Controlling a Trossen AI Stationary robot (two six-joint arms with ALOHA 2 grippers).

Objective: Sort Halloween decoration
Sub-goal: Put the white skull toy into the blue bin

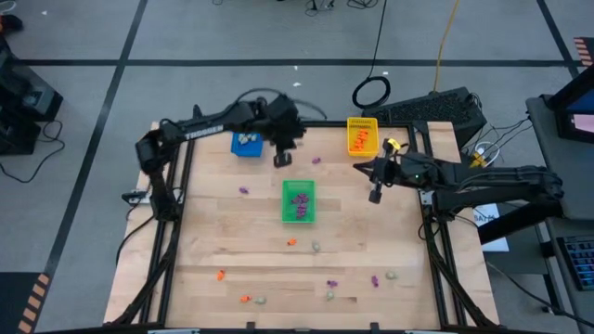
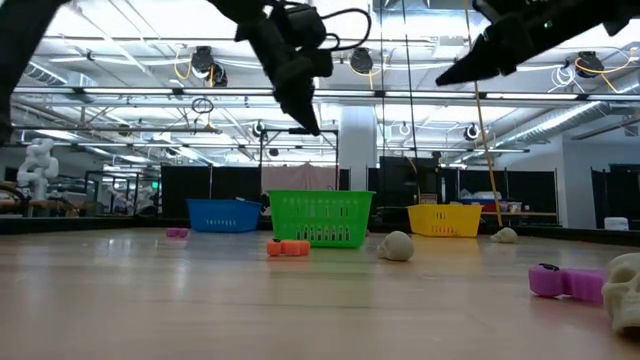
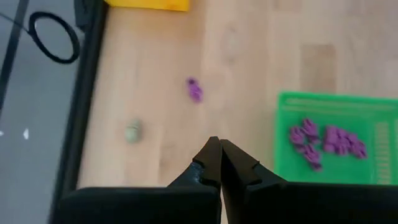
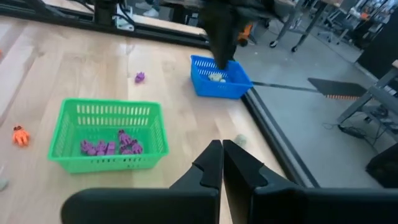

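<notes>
My left gripper (image 1: 281, 160) hangs shut and empty above the table's far side, between the blue tray (image 1: 246, 144) and the green tray (image 1: 298, 200). Its wrist view shows the shut fingertips (image 3: 219, 152) over bare wood, with a purple trinket (image 3: 194, 89) and a pale trinket (image 3: 132, 131) lying beyond them. My right gripper (image 1: 376, 195) is also shut and empty, raised to the right of the green tray (image 4: 109, 134). Purple trinkets (image 1: 299, 199) lie in the green tray, orange ones (image 1: 363, 141) in the yellow tray (image 1: 362, 125), and pale ones (image 1: 247, 140) in the blue tray.
Loose trinkets lie on the wood: purple (image 1: 244, 190), (image 1: 316, 160); orange (image 1: 290, 242) and pale (image 1: 316, 247) below the green tray; several more along the near edge, such as orange (image 1: 220, 275) and purple (image 1: 375, 279). A black frame rail (image 1: 176, 232) borders the table.
</notes>
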